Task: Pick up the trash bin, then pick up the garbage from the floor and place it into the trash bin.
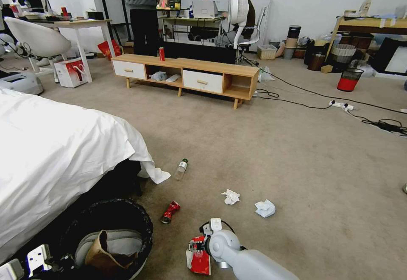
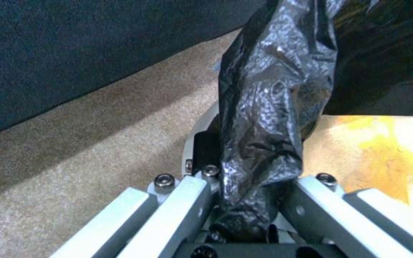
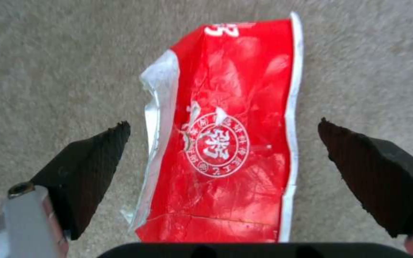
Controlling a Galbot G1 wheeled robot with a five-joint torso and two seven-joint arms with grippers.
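Bin in hand, first floor pickup under way.

The trash bin [image 1: 127, 216] is at the robot's left by the bed [image 1: 55, 153], its black liner clamped in the left gripper [image 2: 245, 200]; a tan cardboard tray [image 1: 104, 250] lies inside. The right gripper [image 3: 223, 143] hangs spread wide over the red-white packet [image 3: 230, 143], not yet gripped. Also on the carpet: two tissues [image 1: 231, 196], one clear bottle [image 1: 181, 169], one crushed can [image 1: 170, 211].
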